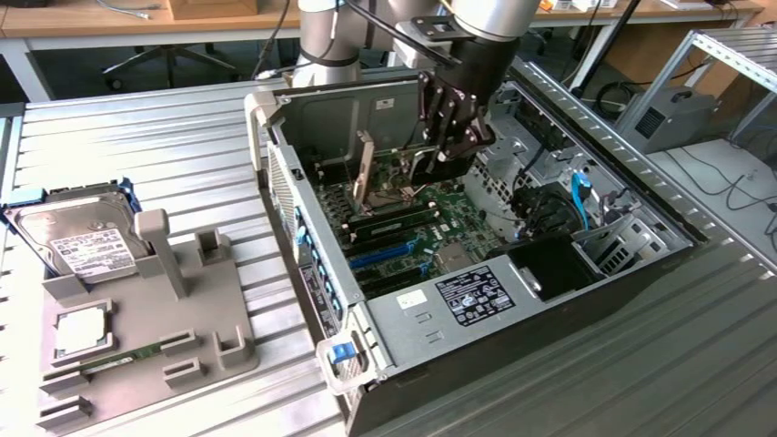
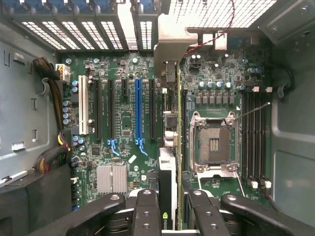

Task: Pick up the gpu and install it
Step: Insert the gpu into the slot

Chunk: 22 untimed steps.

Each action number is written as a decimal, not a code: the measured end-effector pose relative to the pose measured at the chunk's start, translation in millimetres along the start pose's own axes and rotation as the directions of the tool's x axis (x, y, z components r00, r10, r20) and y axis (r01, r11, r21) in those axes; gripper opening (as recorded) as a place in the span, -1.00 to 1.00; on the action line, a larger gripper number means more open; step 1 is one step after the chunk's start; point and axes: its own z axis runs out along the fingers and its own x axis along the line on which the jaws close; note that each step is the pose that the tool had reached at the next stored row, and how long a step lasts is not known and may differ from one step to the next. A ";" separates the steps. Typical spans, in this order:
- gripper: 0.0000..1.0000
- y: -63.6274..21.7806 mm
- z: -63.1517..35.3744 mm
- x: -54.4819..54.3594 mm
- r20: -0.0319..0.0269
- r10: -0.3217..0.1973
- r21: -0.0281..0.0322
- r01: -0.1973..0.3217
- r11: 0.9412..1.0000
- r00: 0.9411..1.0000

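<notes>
The pincer [image 2: 173, 199] is down inside the open computer case [image 1: 401, 314] on the bench [image 1: 158, 137], partly closed on the gpu [image 2: 169, 172] — its fingers [image 2: 147, 211] press either face of the card, seen edge-on. The card stands upright over the motherboard [image 2: 123, 128], between the blue slot [image 2: 138, 108] and the CPU socket [image 2: 214, 142]. It seems low over a slot — whether seated, I cannot tell.
</notes>
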 end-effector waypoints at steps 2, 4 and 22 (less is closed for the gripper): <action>-0.45 0.0 0.2 0.0 0.000 0.000 0.000 0.000 1.000 1.000; -0.45 0.0 0.2 0.0 0.000 0.000 0.000 0.000 1.000 1.000; -0.45 2.1 3.0 10.0 0.025 -0.003 0.016 0.003 1.000 1.000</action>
